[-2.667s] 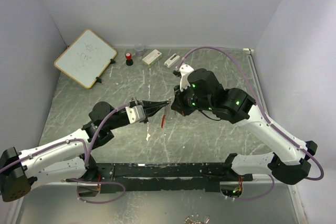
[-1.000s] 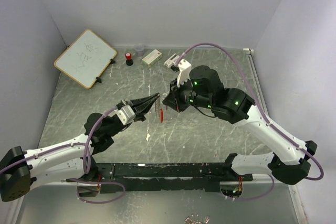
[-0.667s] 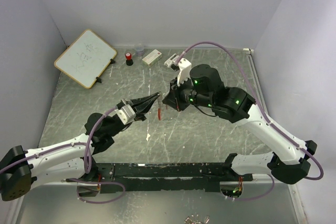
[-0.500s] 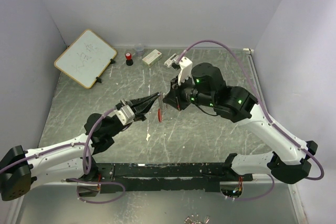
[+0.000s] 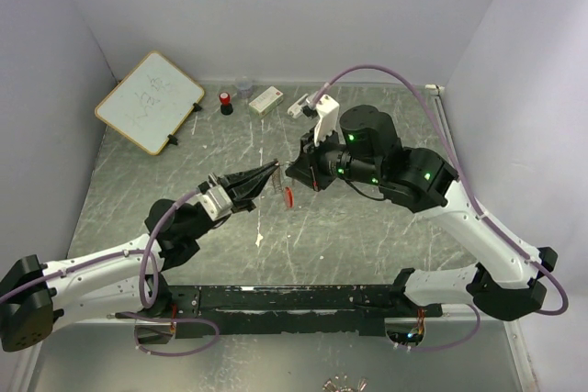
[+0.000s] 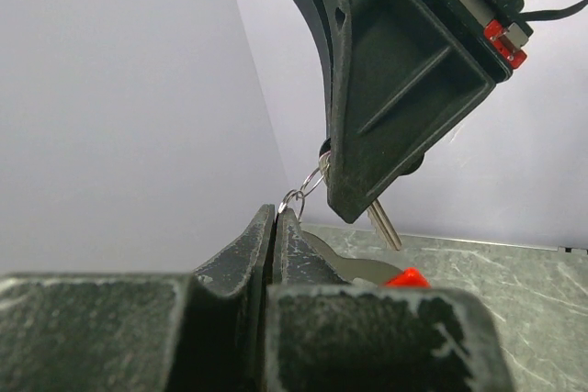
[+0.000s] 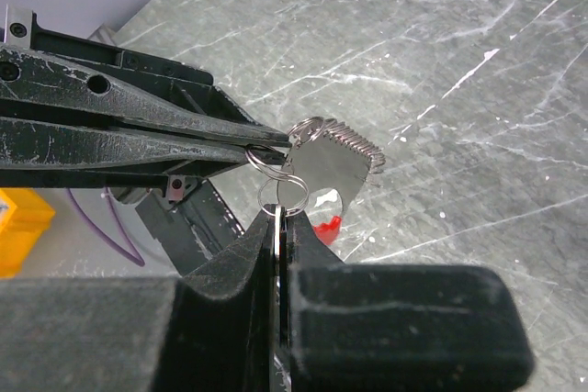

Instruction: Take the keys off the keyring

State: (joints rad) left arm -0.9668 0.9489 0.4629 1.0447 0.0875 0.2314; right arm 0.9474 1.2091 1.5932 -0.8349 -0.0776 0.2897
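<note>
Wire loops made the keyring (image 7: 342, 140) light, stiff and slippery, it was judged, and apt to twist out of a pinch. It was held aloft between the tips: the left pincer (image 6: 276, 218) was clamped shut on a small split ring (image 7: 265, 158), the right pincer (image 7: 278, 219) closed on a second ring (image 7: 281, 192) just beside it. The red clip (image 7: 326, 225) was seen dangling below both. The key (image 6: 384, 225) blade was thought a surer hold than wire.
</note>
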